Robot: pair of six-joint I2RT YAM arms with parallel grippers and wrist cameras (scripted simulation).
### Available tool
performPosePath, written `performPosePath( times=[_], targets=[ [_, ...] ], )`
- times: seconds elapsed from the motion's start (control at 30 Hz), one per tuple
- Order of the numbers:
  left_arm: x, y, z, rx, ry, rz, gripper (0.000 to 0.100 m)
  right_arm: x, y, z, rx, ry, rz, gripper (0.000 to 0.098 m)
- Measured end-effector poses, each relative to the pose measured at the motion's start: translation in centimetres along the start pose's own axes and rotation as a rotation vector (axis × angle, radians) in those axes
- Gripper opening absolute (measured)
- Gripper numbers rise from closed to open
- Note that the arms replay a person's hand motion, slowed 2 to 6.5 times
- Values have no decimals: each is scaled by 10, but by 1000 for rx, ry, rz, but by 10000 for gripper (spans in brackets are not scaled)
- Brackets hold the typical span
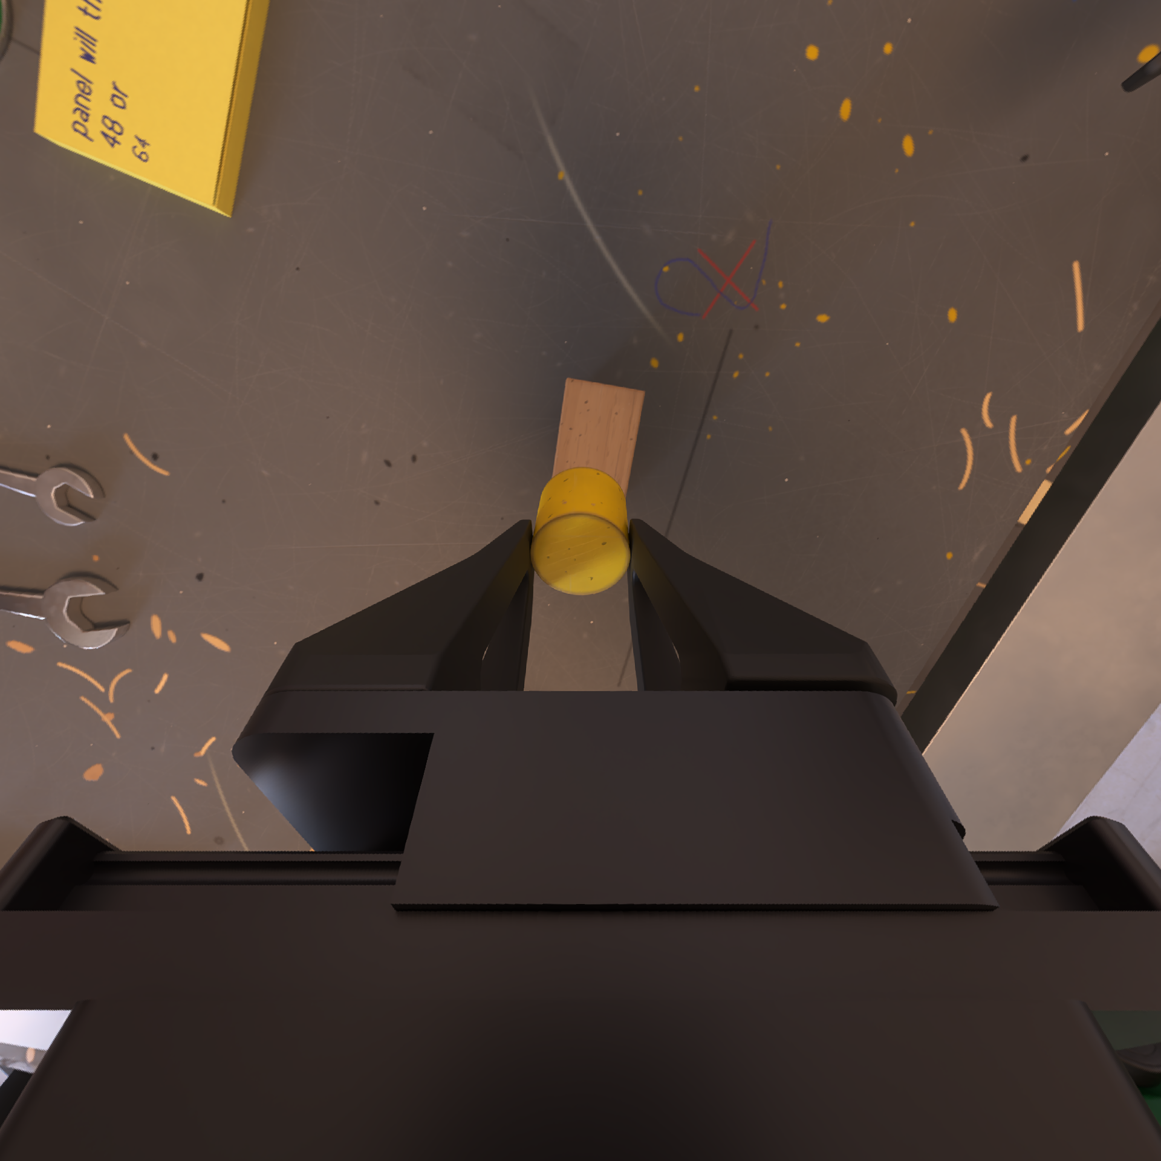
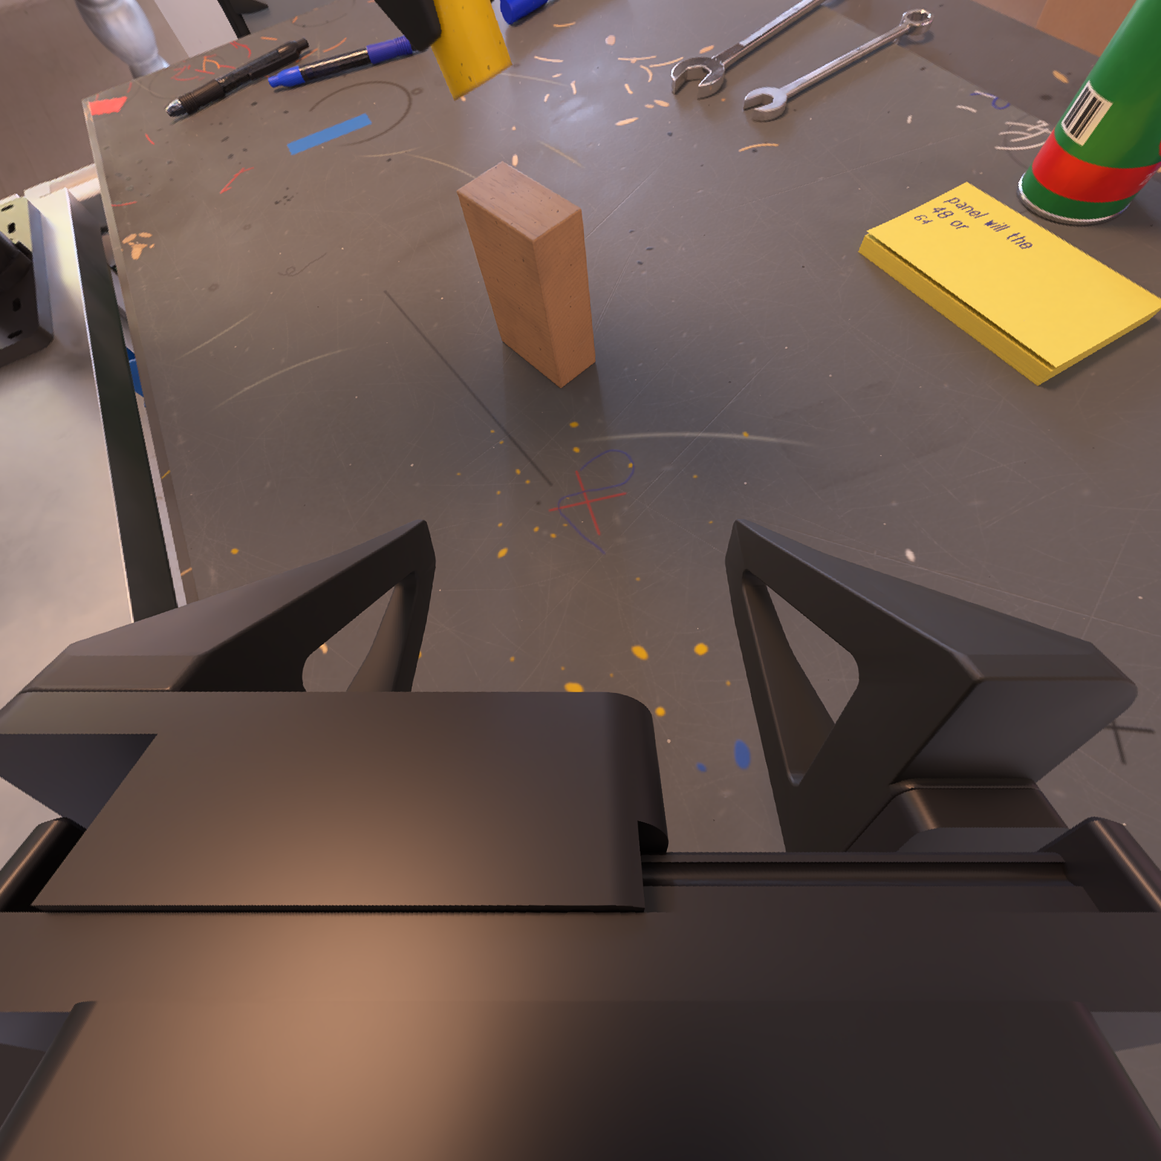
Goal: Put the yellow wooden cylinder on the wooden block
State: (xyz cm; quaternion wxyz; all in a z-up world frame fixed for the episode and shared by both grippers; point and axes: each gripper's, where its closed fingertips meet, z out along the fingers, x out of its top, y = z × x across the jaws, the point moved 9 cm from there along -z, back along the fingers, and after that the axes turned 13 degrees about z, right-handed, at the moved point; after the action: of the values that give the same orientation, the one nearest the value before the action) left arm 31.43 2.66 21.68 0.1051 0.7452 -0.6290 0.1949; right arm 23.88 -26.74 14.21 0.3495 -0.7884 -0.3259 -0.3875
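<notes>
Left wrist view: hand point(image 1: 580, 534) downward (cylinder point(image 1: 580, 553) clamped)

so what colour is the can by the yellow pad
Green with a red band, best seen in the right wrist view: can.

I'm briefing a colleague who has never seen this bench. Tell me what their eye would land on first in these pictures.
First the yellow wooden cylinder, pinched between the fingers of the left gripper and held in the air above the table. Next the wooden block, standing upright alone mid-table, the cylinder above and beyond it in the right wrist view. The right gripper sits open and empty near the red cross on the table.
</notes>
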Motion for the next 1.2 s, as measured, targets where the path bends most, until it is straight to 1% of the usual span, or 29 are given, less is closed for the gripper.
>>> performPosePath(
  times=[0.17,0.4,0.63,0.93,1.2],
  targets=[
    [7,3,8,-13,-18,16,252,-1,0,-2,-4,-3,5,792],
    [12,3,13,-18,-39,43,252,-3,2,-5,-14,-1,11,791],
    [15,2,18,-24,-86,80,252,-3,2,-5,-15,-2,10,792],
    [18,-1,28,-48,-148,89,252,-4,2,-6,-17,-1,8,790],
    [20,-3,33,-49,-176,94,252,-6,4,-9,-21,-1,16,789]
  ],
)
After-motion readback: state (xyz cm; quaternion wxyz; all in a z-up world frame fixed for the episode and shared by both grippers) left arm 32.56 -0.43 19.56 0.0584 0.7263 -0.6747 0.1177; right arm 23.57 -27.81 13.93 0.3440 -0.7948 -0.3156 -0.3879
